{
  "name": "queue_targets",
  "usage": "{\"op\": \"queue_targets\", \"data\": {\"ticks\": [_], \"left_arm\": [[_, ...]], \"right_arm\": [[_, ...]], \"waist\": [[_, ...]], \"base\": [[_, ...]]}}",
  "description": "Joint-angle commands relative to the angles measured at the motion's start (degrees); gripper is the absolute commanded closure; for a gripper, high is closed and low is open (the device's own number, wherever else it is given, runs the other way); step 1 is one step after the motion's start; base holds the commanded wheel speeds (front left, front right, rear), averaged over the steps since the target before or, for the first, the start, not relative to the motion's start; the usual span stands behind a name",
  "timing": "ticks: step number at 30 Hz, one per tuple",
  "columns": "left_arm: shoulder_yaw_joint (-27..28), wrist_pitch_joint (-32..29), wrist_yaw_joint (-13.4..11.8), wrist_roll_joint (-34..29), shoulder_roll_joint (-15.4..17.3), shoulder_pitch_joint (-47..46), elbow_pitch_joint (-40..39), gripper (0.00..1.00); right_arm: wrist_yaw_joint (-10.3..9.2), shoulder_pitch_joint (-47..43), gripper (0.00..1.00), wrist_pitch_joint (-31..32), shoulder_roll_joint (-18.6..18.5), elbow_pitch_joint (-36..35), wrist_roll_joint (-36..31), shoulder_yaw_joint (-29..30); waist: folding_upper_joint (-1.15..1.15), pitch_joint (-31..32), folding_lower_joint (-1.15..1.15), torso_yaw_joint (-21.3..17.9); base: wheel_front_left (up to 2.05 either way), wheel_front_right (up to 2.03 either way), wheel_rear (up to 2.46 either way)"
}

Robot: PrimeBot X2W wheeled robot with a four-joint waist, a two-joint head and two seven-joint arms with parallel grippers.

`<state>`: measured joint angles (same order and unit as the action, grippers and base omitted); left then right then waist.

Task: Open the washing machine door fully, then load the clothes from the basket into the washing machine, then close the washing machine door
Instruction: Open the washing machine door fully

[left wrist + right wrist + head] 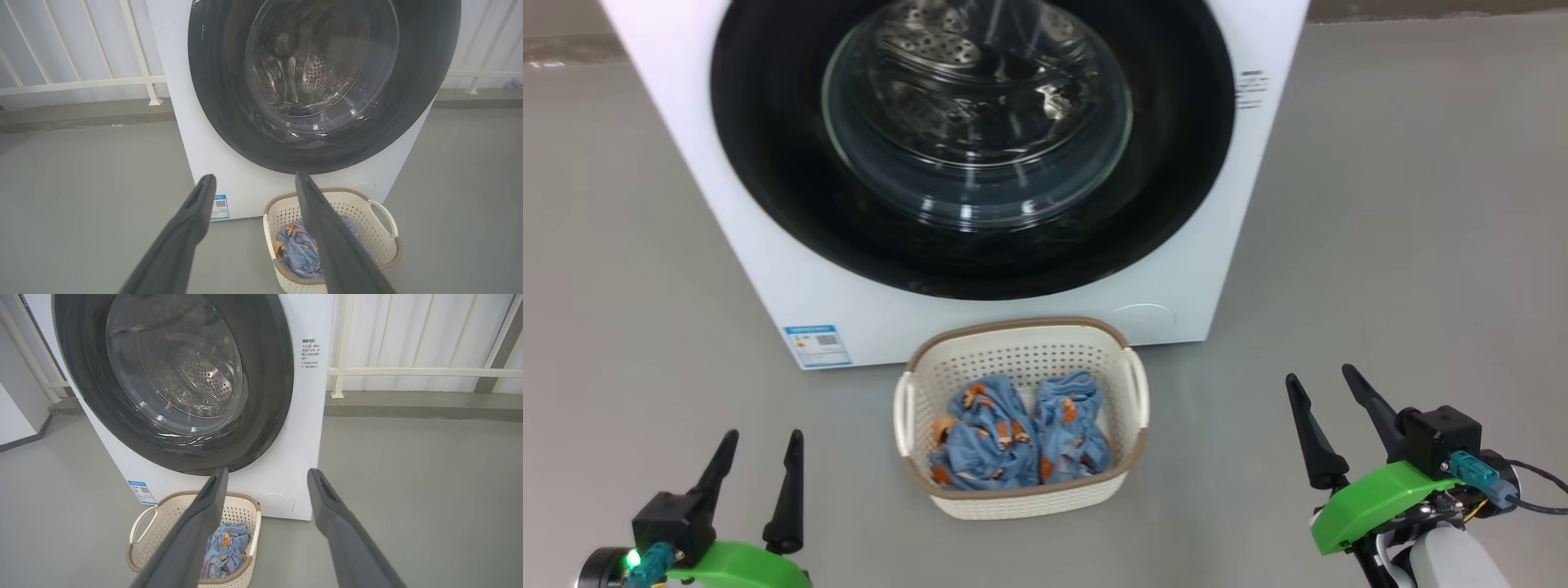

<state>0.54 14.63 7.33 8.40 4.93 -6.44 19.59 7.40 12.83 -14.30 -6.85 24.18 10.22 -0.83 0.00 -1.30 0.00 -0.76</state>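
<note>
Partly cropped washing machine door point(768, 163), clothes point(1013, 441) crumpled, left pincer point(764, 434), right pincer point(1319, 373) agape, empty.

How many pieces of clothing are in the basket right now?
2. The left garment lies bunched in the left half of the basket; the right garment lies beside it in the right half, touching it. More could be hidden beneath them.

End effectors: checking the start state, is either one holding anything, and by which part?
Nothing is held. The left end effector and right end effector both stand open and empty; the clothes lie in the basket.
</note>
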Motion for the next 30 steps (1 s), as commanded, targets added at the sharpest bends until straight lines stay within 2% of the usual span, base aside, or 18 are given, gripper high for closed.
{"op": "queue_targets", "data": {"ticks": [1,14,30], "left_arm": [[1.7,0.4,0.1,0.2,1.3,-3.0,-1.1,0.00],[2.7,0.4,0.1,0.9,0.7,-3.6,-1.9,0.00],[4.0,0.4,0.1,0.3,-0.3,-2.5,-4.5,0.00]], "right_arm": [[0.09,1.9,0.00,-0.7,-0.2,-1.4,0.2,-1.1],[0.09,2.0,0.00,-0.7,0.2,-1.7,0.6,-0.6],[0.09,2.1,0.00,-0.7,0.1,-1.8,0.4,-0.4]], "waist": [[0.00,-0.1,0.00,0.0],[0.00,-1.2,0.00,-0.1],[0.00,-1.1,0.00,0.0]], "base": [[1.23,1.23,-2.46],[1.00,1.00,-2.01],[0.12,0.12,-0.24]]}}
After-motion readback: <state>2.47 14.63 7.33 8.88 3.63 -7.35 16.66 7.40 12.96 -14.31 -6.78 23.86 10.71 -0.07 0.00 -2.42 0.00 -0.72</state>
